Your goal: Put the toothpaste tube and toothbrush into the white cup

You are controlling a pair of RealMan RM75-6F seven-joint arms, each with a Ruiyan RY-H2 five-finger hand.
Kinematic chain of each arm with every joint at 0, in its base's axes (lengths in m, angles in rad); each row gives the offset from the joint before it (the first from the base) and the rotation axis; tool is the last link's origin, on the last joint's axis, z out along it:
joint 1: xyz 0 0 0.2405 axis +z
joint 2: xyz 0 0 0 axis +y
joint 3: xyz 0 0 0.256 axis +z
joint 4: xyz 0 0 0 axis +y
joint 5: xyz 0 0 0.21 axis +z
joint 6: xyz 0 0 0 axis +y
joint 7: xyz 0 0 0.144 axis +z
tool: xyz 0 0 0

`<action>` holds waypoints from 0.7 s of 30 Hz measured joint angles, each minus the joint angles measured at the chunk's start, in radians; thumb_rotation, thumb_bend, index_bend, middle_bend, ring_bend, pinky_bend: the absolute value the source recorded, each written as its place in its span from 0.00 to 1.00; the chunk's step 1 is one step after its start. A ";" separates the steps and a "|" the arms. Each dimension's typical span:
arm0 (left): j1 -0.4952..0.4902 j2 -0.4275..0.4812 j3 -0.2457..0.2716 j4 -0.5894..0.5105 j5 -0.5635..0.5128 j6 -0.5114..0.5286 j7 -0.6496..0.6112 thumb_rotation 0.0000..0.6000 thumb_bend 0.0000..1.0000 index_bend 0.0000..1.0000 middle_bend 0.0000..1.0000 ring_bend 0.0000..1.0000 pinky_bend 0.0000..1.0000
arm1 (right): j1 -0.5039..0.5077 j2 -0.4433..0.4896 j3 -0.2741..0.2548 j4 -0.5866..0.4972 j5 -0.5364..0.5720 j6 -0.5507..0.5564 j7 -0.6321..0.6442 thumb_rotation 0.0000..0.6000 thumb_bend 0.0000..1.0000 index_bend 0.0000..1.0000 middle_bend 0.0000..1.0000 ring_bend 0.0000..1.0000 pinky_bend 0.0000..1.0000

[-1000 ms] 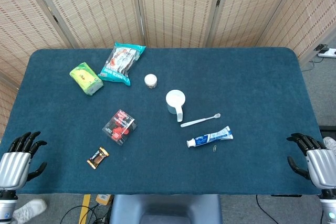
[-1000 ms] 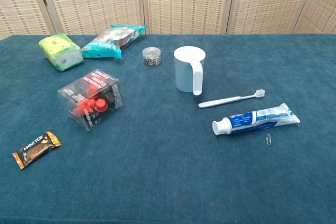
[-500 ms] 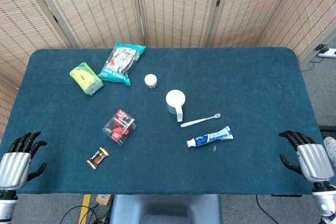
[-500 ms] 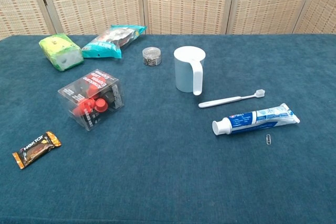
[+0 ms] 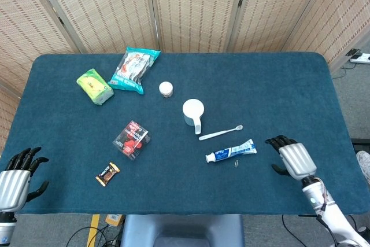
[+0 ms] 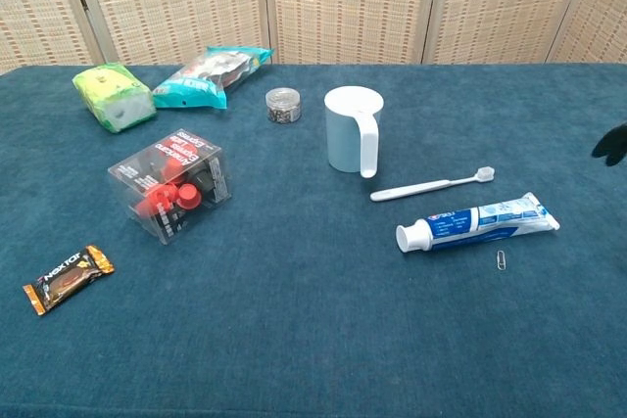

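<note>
The right hand (image 5: 291,158) is seen over the blue cloth just right of the toothpaste tube (image 5: 231,153), fingers spread and slightly curved, nothing held. The left hand (image 5: 15,173) is parked at the near left corner of the table (image 5: 277,85), likewise spread and empty. The tube lies flat, cap end toward the left, tail toward the right hand; a small paperclip (image 6: 502,260) lies just in front of it. The toothbrush (image 5: 220,133) lies flat between the tube and the white cup (image 5: 193,111), head end to the right, apart from both. The cup stands upright, handle turned toward the near side. The step in hand is judged to be the reach for the tube. A grasp across the tube's body near its middle is advised, thumb opposed to fingers, so that the tube can be tipped cap-down into the cup; the paperclip is best left undisturbed. Writing: "NEXTOY" or similar is read on the small brown snack bar (image 6: 68,277); print on the tube, the clear box of red pieces (image 6: 172,185) and the teal packet (image 6: 212,75) is too small to be made out.
</note>
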 measured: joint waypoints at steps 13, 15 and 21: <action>0.020 0.005 0.003 0.022 -0.013 0.014 -0.026 1.00 0.31 0.35 0.16 0.12 0.19 | 0.165 -0.181 0.028 0.166 0.087 -0.168 -0.147 1.00 0.20 0.24 0.25 0.17 0.38; 0.021 0.005 0.003 0.025 -0.015 0.013 -0.029 1.00 0.31 0.35 0.15 0.12 0.19 | 0.174 -0.198 0.024 0.183 0.096 -0.179 -0.164 1.00 0.20 0.25 0.25 0.17 0.38; 0.023 0.005 0.003 0.031 -0.014 0.013 -0.035 1.00 0.31 0.35 0.15 0.12 0.19 | 0.195 -0.252 0.013 0.242 0.110 -0.190 -0.192 1.00 0.22 0.34 0.25 0.17 0.38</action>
